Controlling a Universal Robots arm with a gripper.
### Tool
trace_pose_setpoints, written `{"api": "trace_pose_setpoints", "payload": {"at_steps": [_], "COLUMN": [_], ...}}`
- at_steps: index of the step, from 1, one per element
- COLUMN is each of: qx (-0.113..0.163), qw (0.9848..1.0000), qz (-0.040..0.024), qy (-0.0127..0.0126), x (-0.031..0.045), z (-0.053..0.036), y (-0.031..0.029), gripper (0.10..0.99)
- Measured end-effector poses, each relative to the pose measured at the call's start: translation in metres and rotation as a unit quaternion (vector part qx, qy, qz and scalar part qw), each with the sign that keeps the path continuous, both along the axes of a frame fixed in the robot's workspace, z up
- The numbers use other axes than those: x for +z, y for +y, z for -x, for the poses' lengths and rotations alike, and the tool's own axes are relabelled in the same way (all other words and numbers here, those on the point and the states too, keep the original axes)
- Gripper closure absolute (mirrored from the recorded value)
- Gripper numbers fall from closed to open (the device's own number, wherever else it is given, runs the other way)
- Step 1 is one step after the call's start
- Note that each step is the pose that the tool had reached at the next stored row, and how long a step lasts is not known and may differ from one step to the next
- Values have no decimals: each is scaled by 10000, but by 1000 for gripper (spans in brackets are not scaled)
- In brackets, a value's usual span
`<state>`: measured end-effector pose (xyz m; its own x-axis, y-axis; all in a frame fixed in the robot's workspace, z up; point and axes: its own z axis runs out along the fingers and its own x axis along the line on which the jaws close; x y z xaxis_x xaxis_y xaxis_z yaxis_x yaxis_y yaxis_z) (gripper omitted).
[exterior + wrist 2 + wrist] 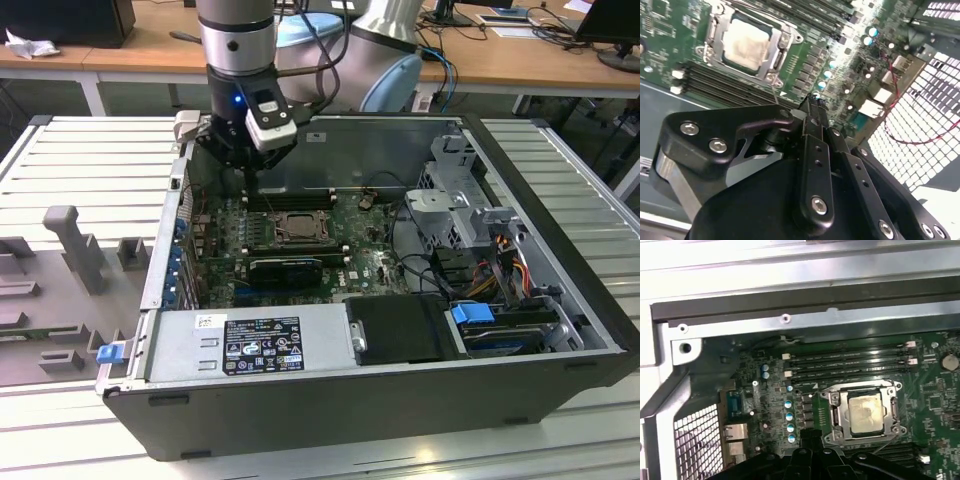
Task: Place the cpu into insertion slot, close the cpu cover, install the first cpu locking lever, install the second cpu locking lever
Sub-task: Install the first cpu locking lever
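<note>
The cpu (746, 44) (865, 412) lies flat in the insertion slot (297, 229) on the green board, silvery top up. The cpu cover (785, 39) (837, 414) lies down around it as a metal frame, with the chip showing through its window. My gripper (813, 100) (810, 437) (248, 182) hangs just above the board beside the socket, toward the case's rear wall and the exterior view's left. Its black fingers are shut together with nothing between them and touch neither the cover nor the chip.
Long black memory slots (850, 362) run along one side of the socket. A black card (285, 268) stands on the other side. The open case's metal walls (400, 150), a drive cage (455, 200) with cables and the power supply (250, 345) surround the board.
</note>
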<state>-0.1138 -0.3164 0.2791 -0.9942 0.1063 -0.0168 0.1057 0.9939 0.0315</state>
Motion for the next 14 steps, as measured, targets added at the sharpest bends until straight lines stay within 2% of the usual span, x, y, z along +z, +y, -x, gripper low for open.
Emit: {"api": "trace_pose_setpoints", "payload": {"at_steps": [3, 6, 10, 14], "qx": [108, 181, 216, 242], "qw": [9999, 9998, 9998, 9997], "qz": [-8, -9, -9, -9], "qy": [0, 0, 0, 4], "x": [-46, -94, -130, -174], "z": [26, 26, 26, 19], "y": [16, 56, 146, 264], "gripper": [980, 980, 980, 980]}}
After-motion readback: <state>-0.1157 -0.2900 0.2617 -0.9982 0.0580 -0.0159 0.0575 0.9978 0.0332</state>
